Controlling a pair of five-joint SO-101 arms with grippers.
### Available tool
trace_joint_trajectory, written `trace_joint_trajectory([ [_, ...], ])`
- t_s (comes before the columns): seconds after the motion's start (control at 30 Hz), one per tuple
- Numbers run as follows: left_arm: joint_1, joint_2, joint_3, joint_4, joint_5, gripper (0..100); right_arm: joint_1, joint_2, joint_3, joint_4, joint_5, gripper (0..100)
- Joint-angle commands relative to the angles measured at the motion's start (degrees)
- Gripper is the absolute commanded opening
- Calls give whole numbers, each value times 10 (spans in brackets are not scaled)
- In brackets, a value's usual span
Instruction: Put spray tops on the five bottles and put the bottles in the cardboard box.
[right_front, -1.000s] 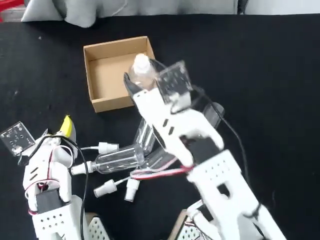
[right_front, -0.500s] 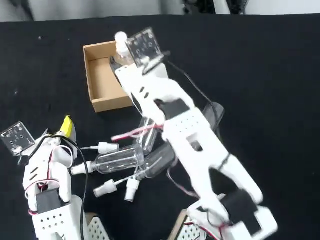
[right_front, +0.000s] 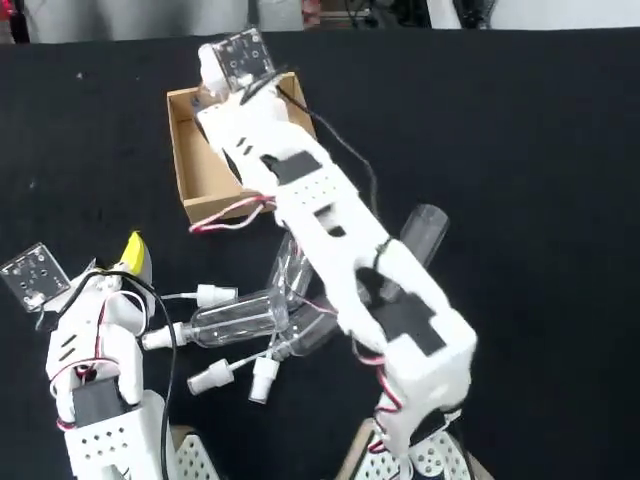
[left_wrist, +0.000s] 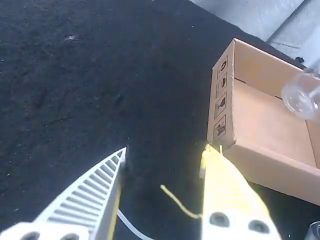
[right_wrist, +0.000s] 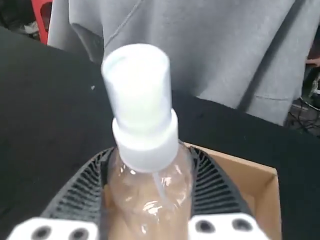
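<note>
Right end effector (right_wrist: 152, 167): clamped around the capped bottle (right_wrist: 145, 130), over the cardboard box (right_front: 214, 208), table (right_front: 520, 150) 11 o'clock.
Left end effector (left_wrist: 164, 152): partly open, 8 o'clock.

The worktop (right_front: 540, 150) is black and matte, with a cloth-like grain, and it is dotted with a few pale specks. One such speck (right_front: 80, 75) lies near the worktop's far left part. Grey cloth (right_wrist: 210, 55) hangs in soft folds just beyond the worktop's far edge. A red object (right_wrist: 42, 12) shows past the worktop's far left corner. Dark cables (right_wrist: 307, 100) lie beyond the far edge, beside the cloth. A white surface (right_front: 570, 12) runs behind the worktop's far right corner.
</note>
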Motion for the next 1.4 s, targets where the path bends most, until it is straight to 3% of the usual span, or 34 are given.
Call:
trace_joint_trajectory([
  [0.0,-3,-6,-7,-8,4,219,-9,33,-105,-18,-5,65],
  [0.7,-1,-6,-7,-8,4,216,-28,332,-440,-14,-4,63],
  [1.37,0,-5,-7,-5,4,216,-47,487,-568,-13,-5,65],
])
